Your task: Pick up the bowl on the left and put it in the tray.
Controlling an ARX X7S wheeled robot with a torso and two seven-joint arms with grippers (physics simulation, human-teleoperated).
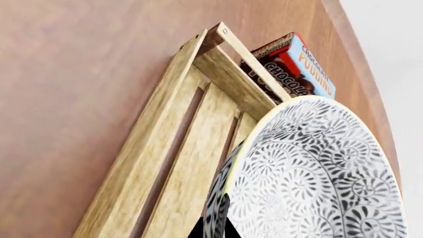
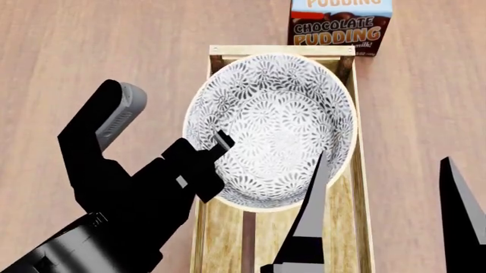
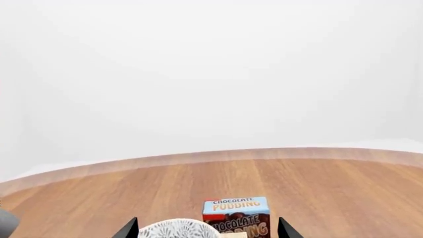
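The bowl point(image 2: 277, 122), white with a dense grey-black floral pattern and a cream rim, hangs tilted over the far end of the tray point(image 2: 225, 239), a long light-wood slatted crate. It covers the tray's left rail. My left gripper point(image 2: 216, 152) is shut on the bowl's left rim. In the left wrist view the rim of the bowl point(image 1: 310, 173) passes between the two black fingertips of the left gripper point(image 1: 215, 232), with the tray point(image 1: 185, 148) behind it. My right gripper point(image 2: 383, 224) stands open at the tray's right side, holding nothing. The right wrist view catches the bowl point(image 3: 178, 230) between the spread tips of the right gripper point(image 3: 208, 231).
A chocolate pudding box point(image 2: 340, 25) stands just beyond the tray's far end; it is seen too in the wrist views, the box point(image 1: 297, 67) behind the tray's end and the box point(image 3: 238, 216) past the bowl. The round wooden table point(image 2: 91, 51) has its edge point(image 3: 218, 156) far behind.
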